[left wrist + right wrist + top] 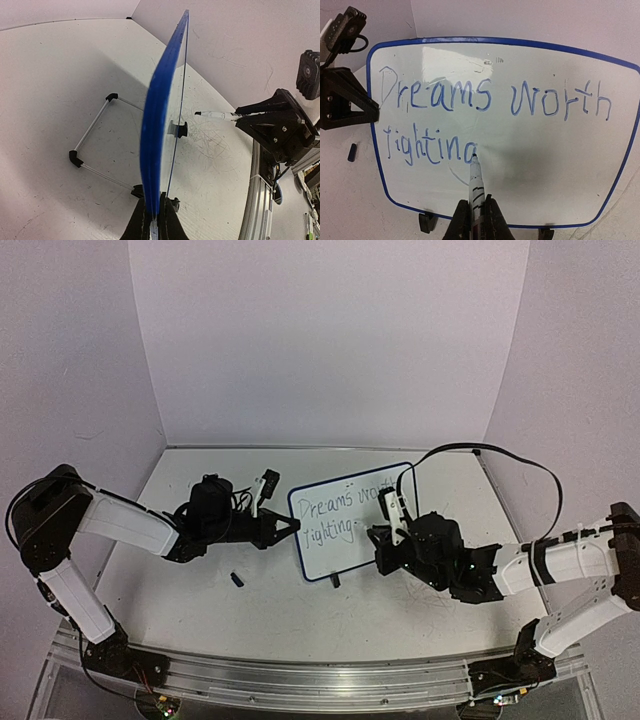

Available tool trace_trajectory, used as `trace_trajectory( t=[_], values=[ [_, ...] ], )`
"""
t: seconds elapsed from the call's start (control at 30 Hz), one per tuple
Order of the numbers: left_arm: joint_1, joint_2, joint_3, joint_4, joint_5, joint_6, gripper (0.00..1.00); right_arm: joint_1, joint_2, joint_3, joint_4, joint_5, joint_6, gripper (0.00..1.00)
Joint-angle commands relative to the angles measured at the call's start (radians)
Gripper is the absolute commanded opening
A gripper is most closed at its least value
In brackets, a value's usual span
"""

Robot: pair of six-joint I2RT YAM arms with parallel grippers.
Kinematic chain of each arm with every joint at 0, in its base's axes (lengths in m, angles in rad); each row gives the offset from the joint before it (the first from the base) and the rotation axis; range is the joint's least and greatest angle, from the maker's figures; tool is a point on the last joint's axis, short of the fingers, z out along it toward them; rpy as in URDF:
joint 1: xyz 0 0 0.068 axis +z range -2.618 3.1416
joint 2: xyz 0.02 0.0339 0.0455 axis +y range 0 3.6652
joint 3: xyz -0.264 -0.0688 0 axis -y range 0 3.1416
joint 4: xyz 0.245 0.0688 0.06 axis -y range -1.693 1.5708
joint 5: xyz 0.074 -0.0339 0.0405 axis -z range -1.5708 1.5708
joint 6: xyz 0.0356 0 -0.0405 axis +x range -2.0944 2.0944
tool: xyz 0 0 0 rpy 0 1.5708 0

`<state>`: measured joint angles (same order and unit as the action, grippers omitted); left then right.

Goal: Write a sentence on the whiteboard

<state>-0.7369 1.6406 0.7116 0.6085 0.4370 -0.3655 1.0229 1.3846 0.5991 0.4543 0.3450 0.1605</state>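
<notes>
**The second line of the sentence is being written, at the last letter of "fighting".**

The left gripper (154, 214) is closed on the left edge of the whiteboard (545, 165) and holds it upright. In front of the whiteboard, the right gripper (476, 212) is clamped on a marker (476, 182), and its tip touches the board at the end of the sentence (485, 95), where the "g" has no tail yet. The next move probably needs a short downward stroke, then a lift and a shift to the right for "for", with light pressure.
</notes>
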Motion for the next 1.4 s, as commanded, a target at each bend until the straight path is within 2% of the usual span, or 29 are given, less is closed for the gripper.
trace_trajectory(
  t=[0.0,1.37],
  values=[
    [0.003,-0.045,-0.014,-0.012,-0.049,0.023,0.00,-0.007,0.002,0.005,0.018,0.066,0.013,0.00],
    [0.003,-0.035,-0.007,-0.012,-0.038,0.036,0.00,-0.065,0.055,0.073,0.066,0.074,0.028,0.00]
  ],
)
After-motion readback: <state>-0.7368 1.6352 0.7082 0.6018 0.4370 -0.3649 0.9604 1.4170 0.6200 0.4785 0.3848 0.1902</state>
